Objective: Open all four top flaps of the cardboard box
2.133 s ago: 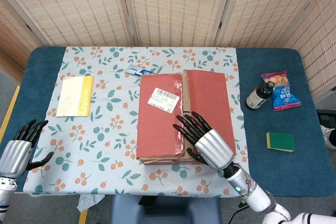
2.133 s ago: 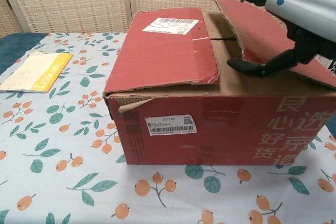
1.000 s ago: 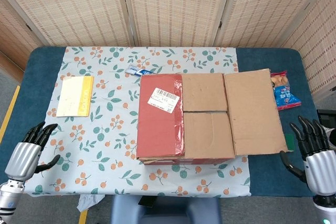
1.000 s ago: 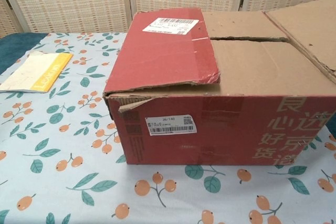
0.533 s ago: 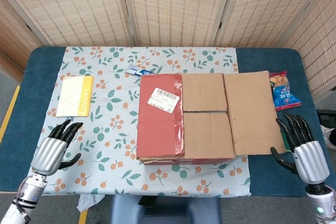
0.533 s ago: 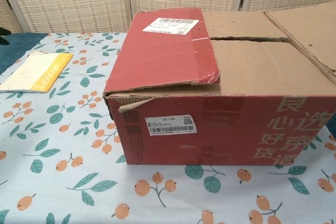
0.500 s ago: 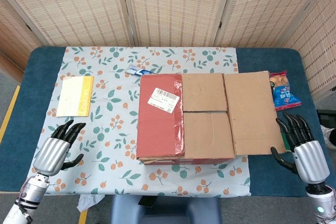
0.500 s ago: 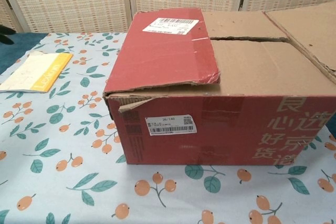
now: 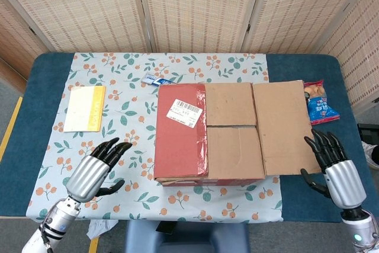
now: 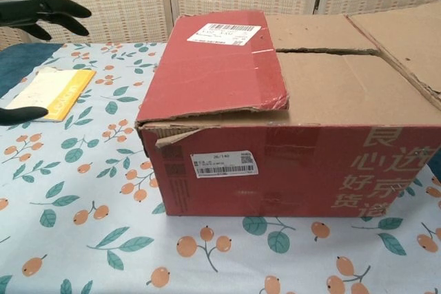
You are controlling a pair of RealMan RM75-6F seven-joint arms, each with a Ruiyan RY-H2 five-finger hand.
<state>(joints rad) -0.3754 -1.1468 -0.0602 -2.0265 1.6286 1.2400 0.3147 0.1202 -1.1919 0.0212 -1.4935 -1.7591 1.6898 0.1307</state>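
Observation:
The red cardboard box [image 9: 204,173] [image 10: 303,170] stands mid-table. Its right top flap [image 9: 283,125] [image 10: 406,39] is folded out flat, brown side up. The left red flap [image 9: 180,131] [image 10: 217,67], with a shipping label, still lies closed over the top. Two brown inner flaps [image 9: 232,128] [image 10: 344,80] lie closed between them. My left hand [image 9: 95,173] [image 10: 41,10] hovers open, left of the box, fingers spread toward it. My right hand [image 9: 334,167] is open at the box's right, fingers by the folded-out flap's near corner; it holds nothing.
A yellow booklet [image 9: 84,108] [image 10: 45,94] lies at the left on the floral cloth [image 9: 118,140]. A small blue-white packet [image 9: 157,79] sits behind the box. A snack bag [image 9: 320,105] lies at the right, partly behind the open flap.
My left hand has moved right and up toward the box, now entering the chest view. My right hand has moved from over the box to beside the folded-out flap. The box is unchanged since the right flap was opened.

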